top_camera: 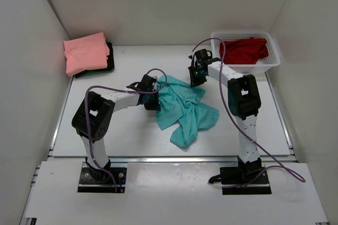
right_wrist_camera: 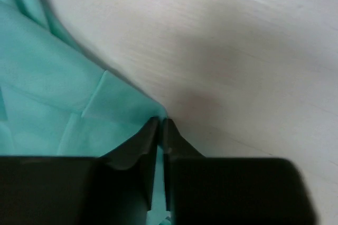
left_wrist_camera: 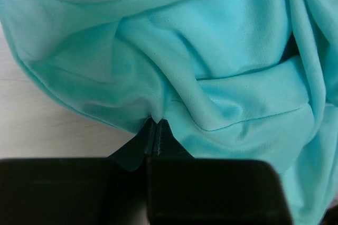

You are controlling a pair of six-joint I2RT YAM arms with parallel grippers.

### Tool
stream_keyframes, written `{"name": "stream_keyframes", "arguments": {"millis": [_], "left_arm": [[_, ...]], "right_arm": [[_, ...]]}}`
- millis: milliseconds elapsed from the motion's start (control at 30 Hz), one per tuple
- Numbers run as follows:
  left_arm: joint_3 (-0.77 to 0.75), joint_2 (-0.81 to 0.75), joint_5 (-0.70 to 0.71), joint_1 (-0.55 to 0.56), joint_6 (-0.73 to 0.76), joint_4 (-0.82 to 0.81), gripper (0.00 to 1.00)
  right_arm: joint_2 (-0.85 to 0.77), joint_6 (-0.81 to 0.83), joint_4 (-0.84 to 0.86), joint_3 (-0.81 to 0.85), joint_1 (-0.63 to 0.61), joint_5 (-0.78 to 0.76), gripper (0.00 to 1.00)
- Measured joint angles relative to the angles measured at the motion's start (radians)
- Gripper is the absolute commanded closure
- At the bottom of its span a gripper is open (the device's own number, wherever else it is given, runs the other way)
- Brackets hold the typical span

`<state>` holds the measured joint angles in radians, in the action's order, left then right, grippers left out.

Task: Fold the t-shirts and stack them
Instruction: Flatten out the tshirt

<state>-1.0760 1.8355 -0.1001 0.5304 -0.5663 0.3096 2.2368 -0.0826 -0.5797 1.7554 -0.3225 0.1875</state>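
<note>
The teal t-shirt (top_camera: 186, 109) lies crumpled in the middle of the table. My left gripper (top_camera: 151, 101) is shut on its left edge; in the left wrist view the fingertips pinch a fold of teal cloth (left_wrist_camera: 157, 121). My right gripper (top_camera: 196, 78) is shut on its upper right corner; teal cloth (right_wrist_camera: 159, 183) shows between the fingers. The salmon pink t-shirt (top_camera: 85, 52) lies folded on the very dark t-shirt (top_camera: 109, 62) at the back left. The red t-shirt (top_camera: 244, 49) lies bunched in the white mesh basket (top_camera: 272, 62).
The basket stands at the back right, close behind my right arm. White walls enclose the table on the left, back and right. Purple cables loop over both arms. A bare table surface (right_wrist_camera: 253, 50) lies beside the right gripper.
</note>
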Motion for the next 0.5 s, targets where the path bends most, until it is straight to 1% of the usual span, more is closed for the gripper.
{"name": "stream_keyframes", "arguments": {"millis": [167,300,400,500], "left_arm": [[0.021,-0.002,-0.096,-0.027,-0.003,-0.018,1.00],[0.041,-0.031,-0.128,-0.052,0.005,0.028,1.00],[0.080,-0.105,-0.112,-0.069,0.024,0.095,1.00],[0.076,-0.218,-0.098,-0.087,0.059,0.169,1.00]], "right_arm": [[-0.002,0.009,-0.010,-0.004,-0.020,0.007,1.00],[-0.016,0.028,-0.056,0.017,-0.020,-0.025,1.00],[-0.070,0.040,-0.092,0.039,-0.008,-0.061,1.00],[-0.190,0.053,-0.109,0.046,0.021,-0.099,1.00]]}}
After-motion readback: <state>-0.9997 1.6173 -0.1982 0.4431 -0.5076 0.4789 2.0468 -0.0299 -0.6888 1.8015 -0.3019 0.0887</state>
